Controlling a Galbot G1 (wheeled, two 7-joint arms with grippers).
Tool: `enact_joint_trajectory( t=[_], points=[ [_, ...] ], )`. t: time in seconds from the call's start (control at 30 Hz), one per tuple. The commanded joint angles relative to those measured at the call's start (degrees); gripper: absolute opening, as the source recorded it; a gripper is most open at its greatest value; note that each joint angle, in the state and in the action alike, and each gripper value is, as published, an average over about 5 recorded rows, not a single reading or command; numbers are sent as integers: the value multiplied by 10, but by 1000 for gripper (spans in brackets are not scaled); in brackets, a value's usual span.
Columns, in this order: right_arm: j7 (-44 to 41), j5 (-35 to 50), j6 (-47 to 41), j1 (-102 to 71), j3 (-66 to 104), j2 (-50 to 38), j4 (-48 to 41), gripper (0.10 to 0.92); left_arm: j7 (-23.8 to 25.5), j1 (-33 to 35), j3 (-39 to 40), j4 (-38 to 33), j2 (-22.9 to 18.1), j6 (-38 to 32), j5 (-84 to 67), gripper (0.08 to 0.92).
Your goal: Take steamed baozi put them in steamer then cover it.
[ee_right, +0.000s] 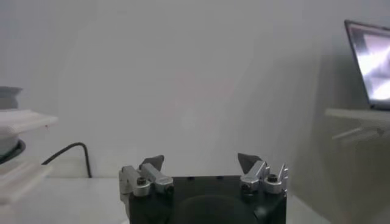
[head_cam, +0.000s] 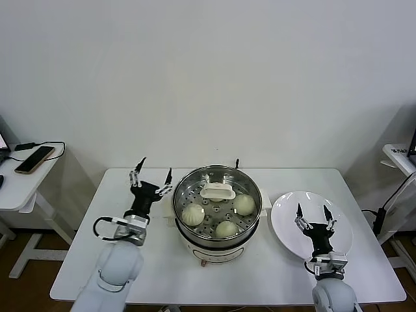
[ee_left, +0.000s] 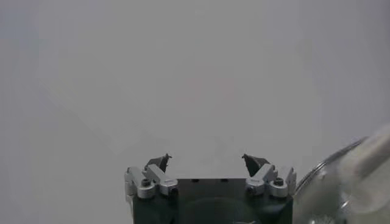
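While the cover (head_cam: 218,191) sits on the steamer (head_cam: 217,203) at the table's (head_cam: 162,273) centre, three steamed baozi (head_cam: 193,215) show beneath it. At nine o'clock the left tool (head_cam: 151,174) stands wide open, empty; at three o'clock the right tool (head_cam: 314,214), likewise spread and empty, hovers over a white plate (head_cam: 289,208).

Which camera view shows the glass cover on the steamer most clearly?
The head view shows the cover best: it sits on the steamer, handle at its centre, baozi visible underneath. The left wrist view shows only a blurred curved piece of its edge. In the right wrist view I cannot make the cover out.
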Motion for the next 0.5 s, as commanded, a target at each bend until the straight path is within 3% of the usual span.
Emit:
enact_joint_trajectory(
  t=[0.03,0.5],
  points=[
    [-19,52,-19,-18,0,-3,20,823,11,18,-77,109,1,-102,-152,823],
    [-20,47,-19,-46,17,3,29,823,21,82,-91,103,-2,-124,-149,823]
  ],
)
